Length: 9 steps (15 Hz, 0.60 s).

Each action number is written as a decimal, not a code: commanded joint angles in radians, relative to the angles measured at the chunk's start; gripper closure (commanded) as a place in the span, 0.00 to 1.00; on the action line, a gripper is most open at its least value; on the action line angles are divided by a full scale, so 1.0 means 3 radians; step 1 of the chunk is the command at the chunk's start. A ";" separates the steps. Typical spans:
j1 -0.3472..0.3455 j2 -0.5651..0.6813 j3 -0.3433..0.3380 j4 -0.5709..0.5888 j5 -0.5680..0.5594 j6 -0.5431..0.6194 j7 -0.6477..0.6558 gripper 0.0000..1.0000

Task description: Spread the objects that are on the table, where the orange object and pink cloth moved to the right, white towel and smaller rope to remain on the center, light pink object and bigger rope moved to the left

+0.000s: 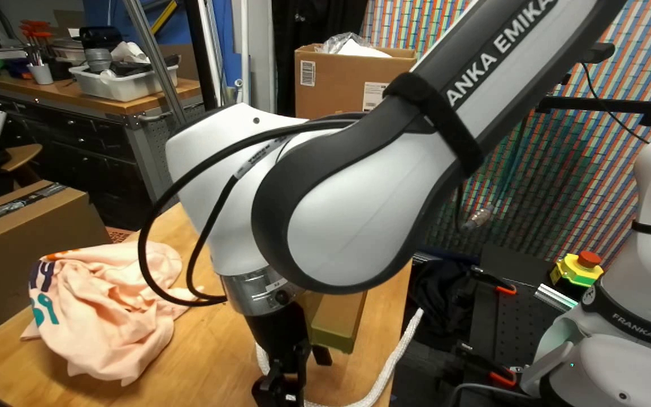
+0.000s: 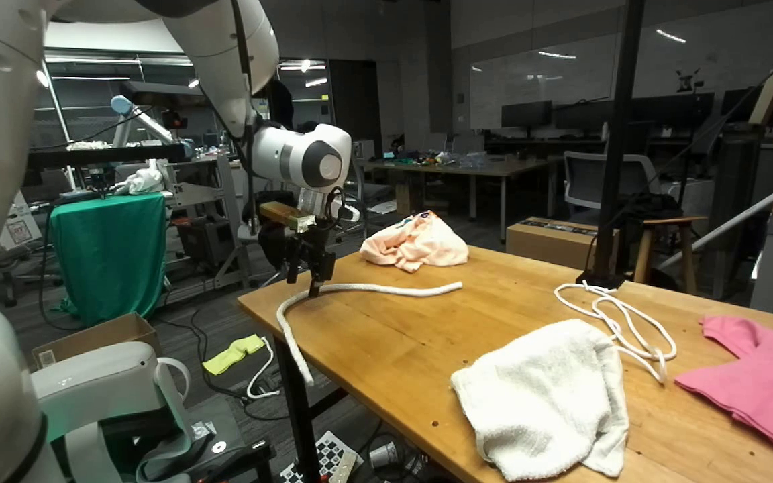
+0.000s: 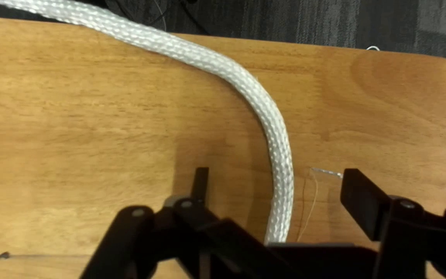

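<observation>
Thick rope (image 3: 280,149): on the counter (image 2: 386,355), one end past its edge
Jaws: parted above the counter, thick rope between
Also on counter: peach cloth (image 2: 417,246), towel (image 2: 541,399), thin rope (image 2: 648,351), pink cloth (image 2: 755,379)
By counter's edge: black post (image 2: 618,147), cardboard box (image 2: 551,248)

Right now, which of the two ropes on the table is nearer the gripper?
The thicker rope, a single curve running beneath the open gripper, one end overhanging the table; the thinner rope lies looped farther off, near the pink cloth.
</observation>
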 commanded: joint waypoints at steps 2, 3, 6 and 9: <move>0.0041 -0.0252 -0.0126 0.0129 -0.0316 -0.0325 0.0285 0.00; 0.0026 -0.0296 -0.0150 0.0145 -0.0385 -0.0369 0.0319 0.00; -0.0034 -0.0418 -0.0235 0.0212 -0.0589 -0.0478 0.0399 0.00; -0.0131 -0.0479 -0.0343 0.0316 -0.0830 -0.0554 0.0392 0.00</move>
